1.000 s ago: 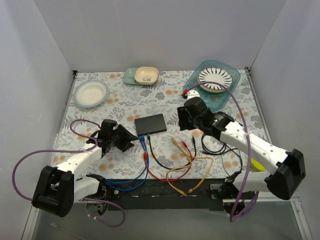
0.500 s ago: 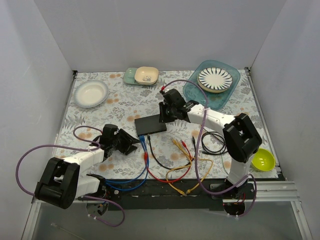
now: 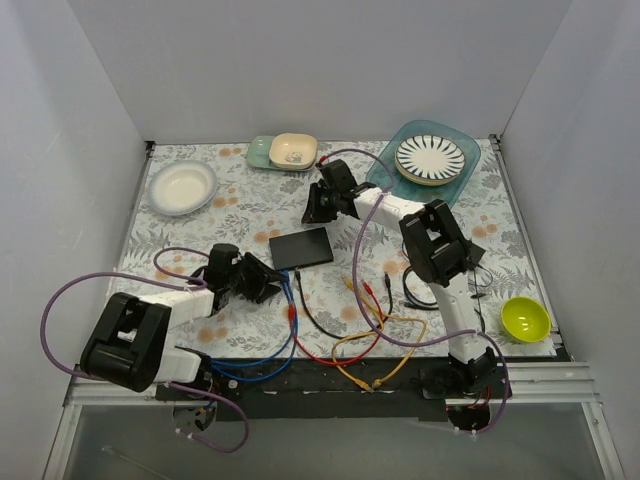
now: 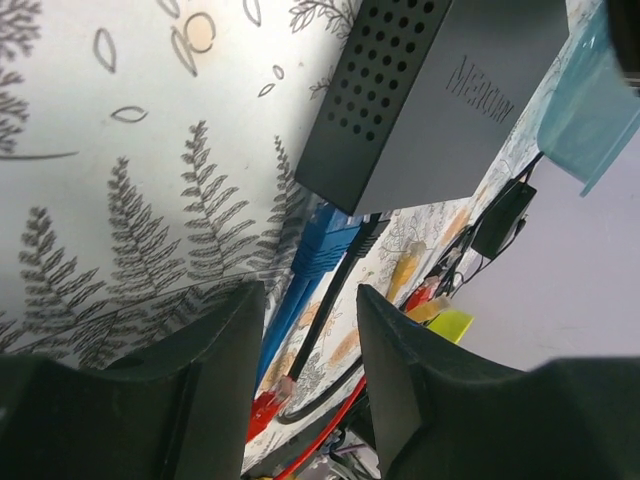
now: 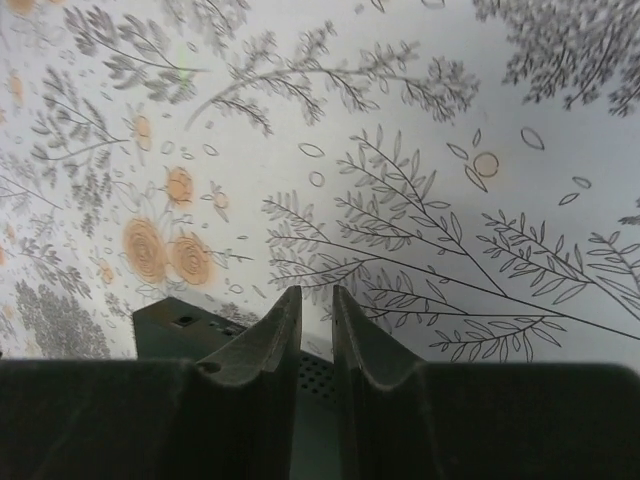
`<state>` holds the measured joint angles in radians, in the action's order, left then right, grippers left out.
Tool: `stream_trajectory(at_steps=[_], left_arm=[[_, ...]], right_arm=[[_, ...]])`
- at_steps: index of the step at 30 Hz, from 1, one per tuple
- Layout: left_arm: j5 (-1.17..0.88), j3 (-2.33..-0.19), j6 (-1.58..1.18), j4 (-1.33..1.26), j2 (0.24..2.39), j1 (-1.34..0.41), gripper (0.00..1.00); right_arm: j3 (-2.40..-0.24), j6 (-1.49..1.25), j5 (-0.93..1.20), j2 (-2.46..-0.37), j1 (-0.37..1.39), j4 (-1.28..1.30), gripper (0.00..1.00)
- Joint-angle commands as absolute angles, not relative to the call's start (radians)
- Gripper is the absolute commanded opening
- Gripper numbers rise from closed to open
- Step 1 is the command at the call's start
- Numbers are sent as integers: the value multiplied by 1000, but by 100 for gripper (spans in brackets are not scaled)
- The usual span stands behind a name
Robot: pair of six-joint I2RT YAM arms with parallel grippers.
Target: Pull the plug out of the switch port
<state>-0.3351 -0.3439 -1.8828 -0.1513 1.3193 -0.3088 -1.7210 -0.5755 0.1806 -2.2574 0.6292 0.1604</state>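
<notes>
The flat black switch box lies mid-table, and the left wrist view shows it as a perforated case. A blue plug and a thin black lead meet the switch port row on its near edge. My left gripper is open just short of that edge, with the blue and black cables showing in the gap between its fingers. My right gripper hovers at the box's far corner, its jaws nearly together with a slim gap and nothing between them.
Loose red, yellow and black cables sprawl near the front edge. A white bowl sits far left. Green and cream dishes sit at the back, with a teal tray holding a striped plate at the back right. A lime bowl is front right.
The right arm swung from the right side across to the box's far edge, and its jaws narrowed. The left gripper slid right, closer to the blue cables.
</notes>
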Motion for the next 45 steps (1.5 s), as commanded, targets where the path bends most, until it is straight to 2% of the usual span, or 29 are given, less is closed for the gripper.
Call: stream_trajectory(at_steps=[1,10,19,25,34,45], left_arm=[[-311,-377,-1867,-147,1374,-302,43],[-319,-454,-1836,-141,1494,-304,42],[-232,-433,-1798,-109,1390,-295,43],[-265,-399,-1721,-178,1359,-291,45],[-340,-359,-1695,-368,1428,-291,43],[-403,-334,-1689,-485,1469,-291,40]], right_arm=[[-1697,-635,278,-2289,623,112,26],[-1355,-630,278,-2109,626,29,27],[-1315,-608,187,-1909,609,32,37],[-1266,-597,300,-1845,644,71,34],[-1229,-612,387,-1905,686,80,28],[-1249,-629,365,-1985,687,178,22]])
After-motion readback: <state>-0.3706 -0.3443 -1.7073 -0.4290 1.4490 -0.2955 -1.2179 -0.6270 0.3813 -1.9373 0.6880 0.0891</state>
